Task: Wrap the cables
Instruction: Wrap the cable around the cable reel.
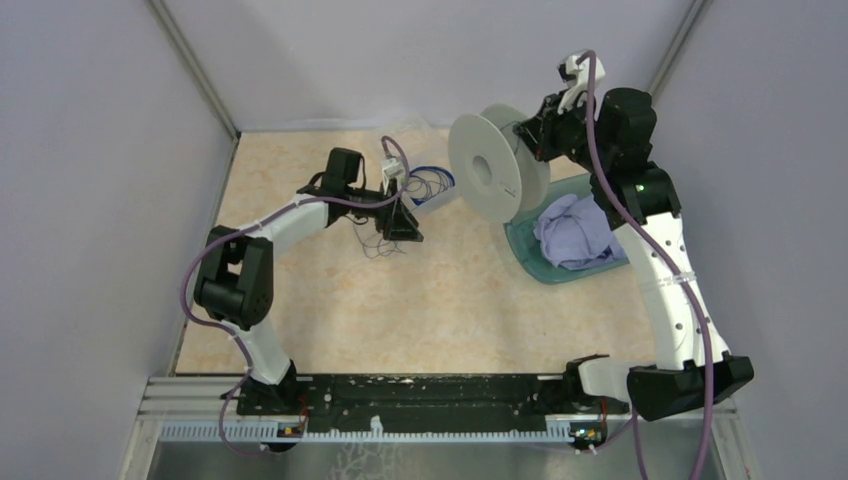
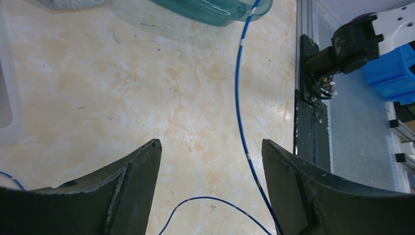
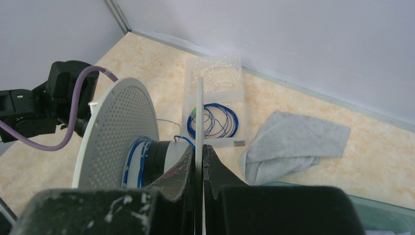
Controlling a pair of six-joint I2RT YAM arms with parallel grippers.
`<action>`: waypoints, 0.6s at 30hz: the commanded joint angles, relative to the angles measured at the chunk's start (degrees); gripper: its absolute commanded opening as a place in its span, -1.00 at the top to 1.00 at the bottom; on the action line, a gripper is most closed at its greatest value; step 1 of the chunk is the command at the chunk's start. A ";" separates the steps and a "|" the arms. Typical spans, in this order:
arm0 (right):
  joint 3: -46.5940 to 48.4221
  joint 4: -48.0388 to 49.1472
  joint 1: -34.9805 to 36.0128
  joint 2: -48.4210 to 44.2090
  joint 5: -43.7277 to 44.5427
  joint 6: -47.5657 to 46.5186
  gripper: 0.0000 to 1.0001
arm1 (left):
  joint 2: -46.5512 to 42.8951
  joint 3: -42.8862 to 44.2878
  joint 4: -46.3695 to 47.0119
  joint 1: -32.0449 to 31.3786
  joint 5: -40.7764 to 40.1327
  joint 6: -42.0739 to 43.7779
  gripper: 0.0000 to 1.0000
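Over the middle of the beige marbled table (image 1: 450, 310), the left gripper (image 2: 211, 142) is hanging low with its fingers (image 2: 132, 186) standing wide apart and gripping nothing. The cable (image 2: 240, 98), a very thin strand (blue in the wrist views, dark from above), is running down past the rim of the teal tray (image 2: 215, 12) and through the gap between those fingers. It is lying much nearer the finger on the right of that view, and whether it is touching that finger's inner edge cannot be told. A second bend of it is curling across the gap lower down. At the far right, the right gripper (image 3: 199, 152) is holding the pale spool (image 3: 117, 132) up off the table, its fingers pressed together on the thin edge of one flange, and several turns of cable are sitting around the hub. Beyond the spool a clear tray (image 3: 218, 94) is holding a separate coil of bright blue wire (image 3: 215, 122), and a grey cloth (image 3: 293, 144) is lying beside it.
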 commanded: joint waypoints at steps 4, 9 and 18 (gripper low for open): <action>-0.27 5.43 -0.33 -1.37 -0.85 -0.38 1.00 | -3.04 0.24 0.46 0.63 7.13 -4.94 -0.63; -0.39 5.36 -0.35 -1.62 -0.72 -0.64 1.00 | -5.74 -0.77 -0.26 0.70 3.26 -3.05 -0.60; 2.07 5.32 -0.29 -1.46 -0.39 -0.20 1.00 | -4.62 -3.45 3.43 -0.12 -1.88 -2.73 -0.61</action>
